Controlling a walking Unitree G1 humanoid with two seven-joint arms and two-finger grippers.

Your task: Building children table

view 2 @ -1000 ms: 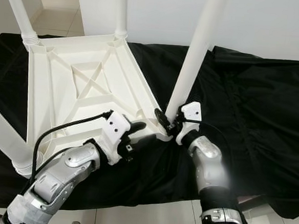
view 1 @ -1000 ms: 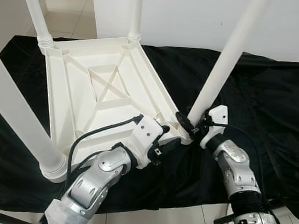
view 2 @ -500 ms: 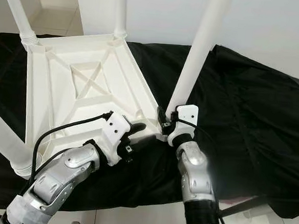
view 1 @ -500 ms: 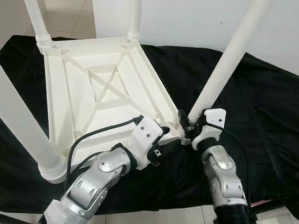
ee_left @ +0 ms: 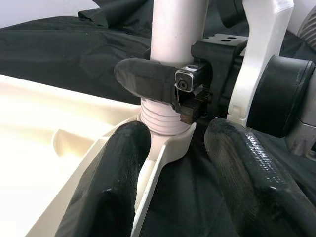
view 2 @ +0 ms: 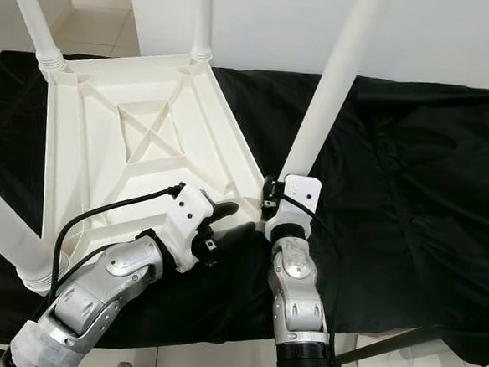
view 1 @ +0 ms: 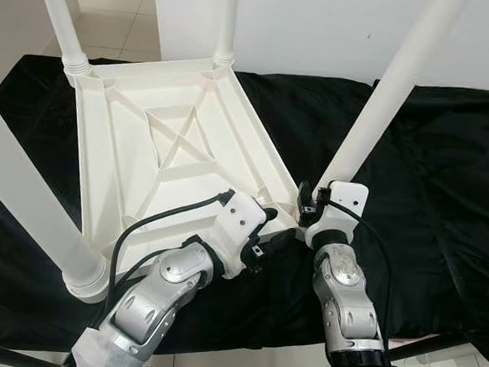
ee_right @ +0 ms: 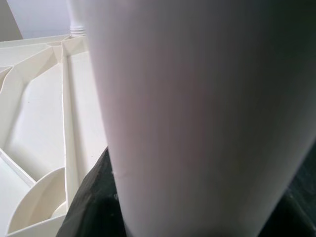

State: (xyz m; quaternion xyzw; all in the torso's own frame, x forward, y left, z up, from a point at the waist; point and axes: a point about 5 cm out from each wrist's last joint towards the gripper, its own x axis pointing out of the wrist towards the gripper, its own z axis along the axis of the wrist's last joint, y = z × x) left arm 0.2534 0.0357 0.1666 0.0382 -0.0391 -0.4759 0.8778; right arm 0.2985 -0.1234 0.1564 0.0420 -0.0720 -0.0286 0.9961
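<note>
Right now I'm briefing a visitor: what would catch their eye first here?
An upside-down white table lies on a black cloth, its legs pointing up. At its near corner the right gripper clasps the base of the leg, while the left gripper straddles that corner's rim.

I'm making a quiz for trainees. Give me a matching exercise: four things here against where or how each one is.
1 white plastic table top
2 near-right white round leg
3 black cloth
4 left hand

a spread beneath everything
b astride the table's corner rim
c upside down
d gripped low by the right hand

Pairs: 1c, 2d, 3a, 4b
</note>
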